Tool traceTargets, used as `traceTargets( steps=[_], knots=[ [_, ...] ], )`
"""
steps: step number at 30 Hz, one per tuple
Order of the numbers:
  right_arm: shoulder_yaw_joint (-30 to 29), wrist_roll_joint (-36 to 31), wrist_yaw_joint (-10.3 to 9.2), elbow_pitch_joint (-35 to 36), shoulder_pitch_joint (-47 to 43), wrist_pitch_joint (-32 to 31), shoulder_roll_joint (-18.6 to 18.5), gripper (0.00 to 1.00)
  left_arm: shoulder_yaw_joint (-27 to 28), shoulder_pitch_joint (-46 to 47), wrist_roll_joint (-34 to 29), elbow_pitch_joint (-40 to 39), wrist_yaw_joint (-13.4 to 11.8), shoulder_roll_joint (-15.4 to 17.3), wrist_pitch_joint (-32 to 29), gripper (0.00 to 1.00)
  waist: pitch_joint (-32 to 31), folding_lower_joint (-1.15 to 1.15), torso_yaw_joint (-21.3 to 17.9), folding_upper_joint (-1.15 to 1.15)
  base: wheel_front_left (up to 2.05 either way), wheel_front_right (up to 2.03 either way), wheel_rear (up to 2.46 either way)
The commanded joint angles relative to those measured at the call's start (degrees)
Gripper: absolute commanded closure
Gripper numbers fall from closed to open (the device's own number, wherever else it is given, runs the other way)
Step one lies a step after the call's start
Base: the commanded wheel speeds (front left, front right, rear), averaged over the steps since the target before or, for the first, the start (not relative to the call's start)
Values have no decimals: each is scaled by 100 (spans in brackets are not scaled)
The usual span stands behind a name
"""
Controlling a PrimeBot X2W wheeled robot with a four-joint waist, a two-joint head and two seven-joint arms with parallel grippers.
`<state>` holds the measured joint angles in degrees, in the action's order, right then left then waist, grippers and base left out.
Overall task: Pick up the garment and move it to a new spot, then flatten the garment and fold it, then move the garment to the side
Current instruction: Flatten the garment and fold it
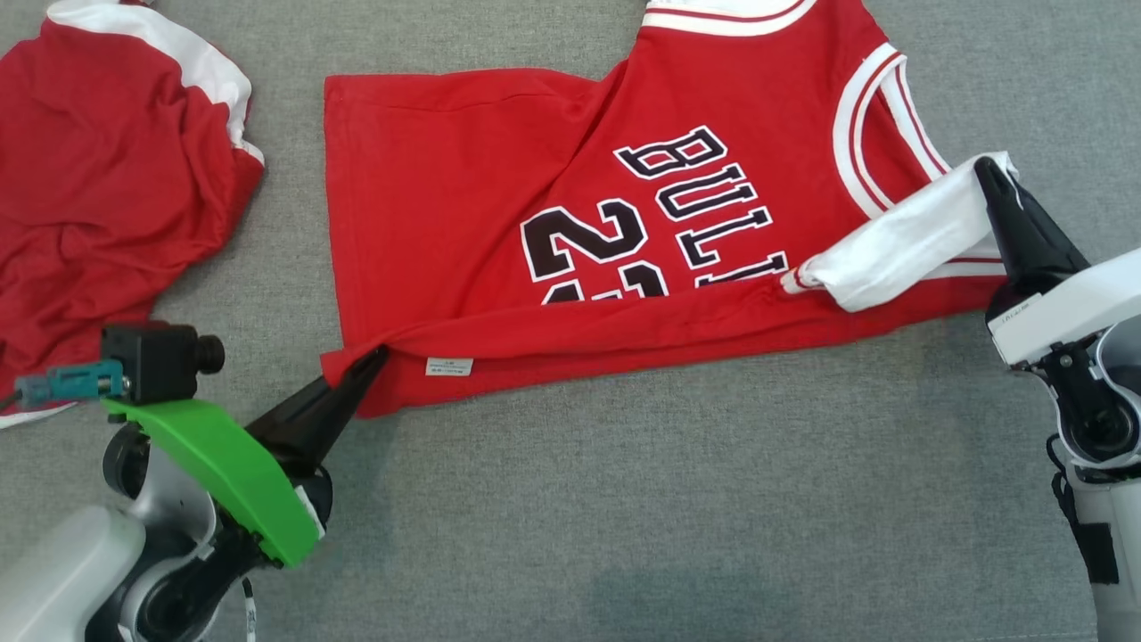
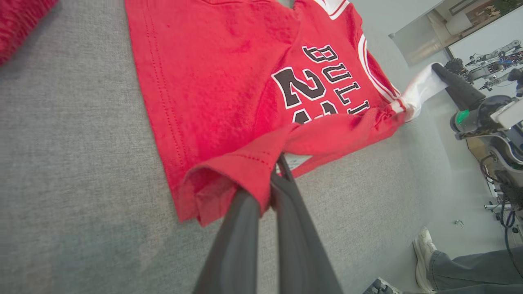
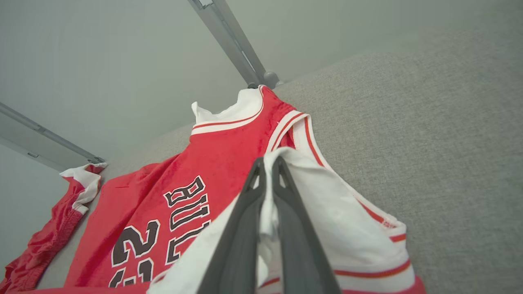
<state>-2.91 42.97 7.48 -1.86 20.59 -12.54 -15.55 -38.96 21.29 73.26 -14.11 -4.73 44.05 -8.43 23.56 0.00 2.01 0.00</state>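
Grey mat underlies all. Jersey, red, lies from centre to 1 o'clock in head view, its near long edge turned up over the black lettering. Second red garment bunched at 10 o'clock, apart from the jersey. Left gripper, reaching in from 7 o'clock, pinches the jersey's hem corner. Right gripper, at 3 o'clock, pinches the white armhole cloth. White tag sits just beside the left fingertips.
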Motion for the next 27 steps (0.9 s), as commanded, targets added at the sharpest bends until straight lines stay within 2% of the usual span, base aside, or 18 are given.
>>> traceTargets(
  steps=[1,5,13,14,15,17,18,19,24,27],
  knots=[
    [-35,-70,2,-98,169,-29,24,100,11,198,42,103,16,42,-138,100,44,0,27,0,0,0,0],
    [43,-327,2,-363,527,-75,102,100,-32,529,80,444,56,-13,-437,100,122,0,21,0,0,0,0],
    [232,-896,2,-1099,1191,48,160,100,-155,1112,65,1323,185,-339,-799,100,265,0,30,0,0,0,0],
    [237,-965,2,-1201,1253,60,167,100,-187,1186,33,1426,219,-390,-817,94,278,0,42,0,0,0,0],
    [254,-1009,2,-1278,1303,85,187,100,-212,1251,12,1535,230,-456,-840,77,288,0,56,0,0,0,0],
    [248,-1127,2,-1418,1382,170,195,96,-278,1348,-60,1760,249,-543,-859,58,289,0,85,0,0,0,0],
    [257,-1144,2,-1462,1399,210,206,56,-288,1391,-82,1845,260,-588,-850,22,282,0,98,0,0,0,0],
    [285,-1167,2,-1493,1410,243,216,0,-300,1423,-92,1930,279,-630,-836,0,273,0,107,0,0,0,0],
    [285,-1174,1,-1530,1259,458,77,0,-277,1359,-107,2096,346,-679,-682,0,145,0,134,0,0,0,0],
    [234,-1267,2,-1448,1111,748,-24,0,-233,1166,-170,2086,276,-635,-447,0,-8,0,141,0,0,0,0]
  ],
)
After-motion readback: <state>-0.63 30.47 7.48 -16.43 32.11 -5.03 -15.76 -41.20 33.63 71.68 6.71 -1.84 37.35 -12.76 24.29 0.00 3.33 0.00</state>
